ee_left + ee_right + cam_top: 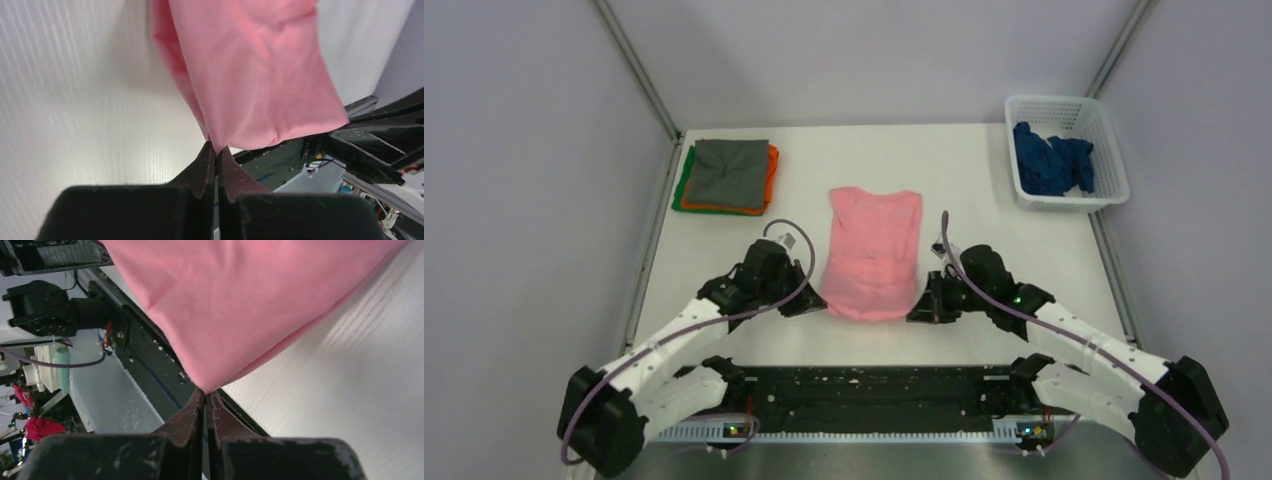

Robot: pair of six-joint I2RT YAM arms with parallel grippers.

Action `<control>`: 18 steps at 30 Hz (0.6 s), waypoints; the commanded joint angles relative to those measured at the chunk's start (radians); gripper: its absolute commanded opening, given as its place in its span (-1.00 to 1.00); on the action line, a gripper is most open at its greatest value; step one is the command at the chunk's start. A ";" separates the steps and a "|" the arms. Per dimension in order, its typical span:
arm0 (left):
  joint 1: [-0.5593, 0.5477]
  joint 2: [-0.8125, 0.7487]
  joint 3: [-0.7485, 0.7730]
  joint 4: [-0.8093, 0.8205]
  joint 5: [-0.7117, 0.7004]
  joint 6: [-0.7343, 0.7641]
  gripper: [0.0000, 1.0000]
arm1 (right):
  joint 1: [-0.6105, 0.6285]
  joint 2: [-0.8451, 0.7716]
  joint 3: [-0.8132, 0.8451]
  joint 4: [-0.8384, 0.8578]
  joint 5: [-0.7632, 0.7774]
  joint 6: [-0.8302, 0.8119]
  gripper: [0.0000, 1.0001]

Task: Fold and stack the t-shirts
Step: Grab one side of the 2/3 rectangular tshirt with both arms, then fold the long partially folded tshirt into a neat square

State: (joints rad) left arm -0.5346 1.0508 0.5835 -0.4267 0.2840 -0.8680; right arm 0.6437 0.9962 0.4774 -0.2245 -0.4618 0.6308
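1. Spanning the whole scene, the white tabletop carries everything.
2. The pink t-shirt lies lengthwise at the middle of the tabletop, between the two arms, with its near end towards the arm bases.
3. A white mesh basket stands at the far right corner.
4. A square folded stack sits at the far left. The grey t-shirt is on top, and the edges of the orange t-shirt and the green t-shirt show beneath it.
5. The dark blue t-shirt lies crumpled inside the basket.
6. The left hand is pressed together, pinching the pink t-shirt's near left corner at its fingertips.
7. The right hand is pressed together too, pinching the near right corner of the same shirt.
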 commanded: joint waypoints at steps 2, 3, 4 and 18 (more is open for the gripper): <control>-0.017 -0.224 0.030 -0.141 -0.102 -0.041 -1.00 | 0.008 -0.153 0.054 -0.106 -0.045 0.005 -1.00; -0.016 -0.240 0.047 -0.148 -0.118 -0.031 -1.00 | 0.008 -0.164 0.078 -0.121 -0.023 -0.003 -1.00; -0.017 -0.245 0.068 -0.148 -0.127 -0.023 -1.00 | 0.007 -0.171 0.100 -0.133 0.005 -0.010 -1.00; 0.026 0.121 0.422 0.014 -0.347 0.145 -1.00 | -0.216 0.074 0.317 -0.076 0.143 -0.074 -1.00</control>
State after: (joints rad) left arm -0.5365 1.0878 0.8925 -0.5098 0.0254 -0.8055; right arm 0.4999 0.9962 0.7151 -0.3351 -0.3511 0.5941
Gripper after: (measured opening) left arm 0.020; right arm 0.009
